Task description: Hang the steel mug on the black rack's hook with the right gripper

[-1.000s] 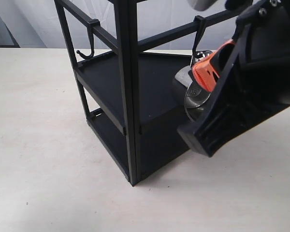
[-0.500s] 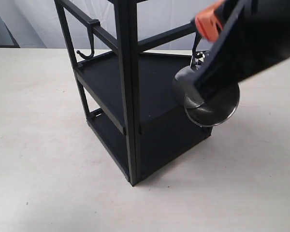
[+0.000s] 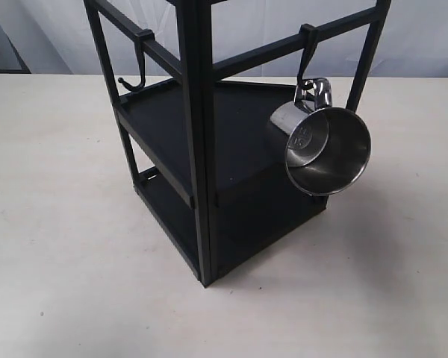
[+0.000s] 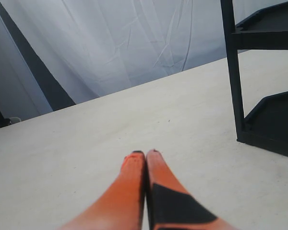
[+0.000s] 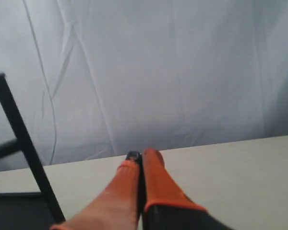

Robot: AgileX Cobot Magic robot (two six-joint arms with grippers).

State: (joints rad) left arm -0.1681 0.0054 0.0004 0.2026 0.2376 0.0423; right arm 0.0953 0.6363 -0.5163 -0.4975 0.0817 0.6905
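Exterior view, left to right. Pale table bare of arms. Spare hook on the left top bar of the black rack, hung with nothing. Rack stood upright on the table, corner post toward the camera, upper tray and lower tray both visible, nothing on either.

Right of the post: the hook strapped over the right-hand top bar, stem down, upturned end through the looped handle of the steel mug. Mug hung free from that hook, just outside the rack's right face, beside the edge of the upper tray. Tilted, open mouth turned toward the camera and slightly down; stamped round mark seen inside the base. No contact with table; whether the mug wall touched the tray edge could not be told. No gripper in this view.

Left wrist view: left gripper over bare table, orange fingertips pressed together, nothing between them. Rack's post and two tray corners off to one side, well apart from the fingers.

Right wrist view: right gripper raised, aimed at the white curtain behind the table. Fingertips closed against each other, nothing held. One black post of the rack at the frame edge, apart from the gripper. Mug not seen in this view.
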